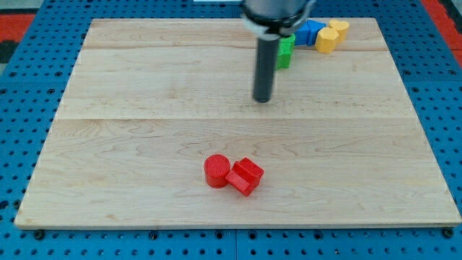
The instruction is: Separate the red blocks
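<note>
On the wooden tabletop (144, 144) two red blocks sit together in the lower middle of the view. The red cylinder (215, 171) is on the view's left of the pair, and the red angular block (245, 175), whose exact shape is hard to make out, touches it on the view's right. The two are pressed side by side with no gap visible between them.

My tip (263, 100) rests on the board in the upper middle of the view, well apart from the red pair and toward the view's top from them, slightly to the view's right of the angular block. The dark rod rises straight from it to the arm's light grey housing at the top edge. There are no jaws on this arm, only the rod, so nothing is being grasped.

Near the view's top right a small cluster of other blocks lies close together: a green block (286, 52) partly hidden behind the rod, two blue blocks (310, 32) just beside it, and two yellow blocks, one yellow block (326, 40) in front and another yellow piece (339, 28) behind it near the board's far edge

The board lies on a blue pegboard surface (29, 72)
</note>
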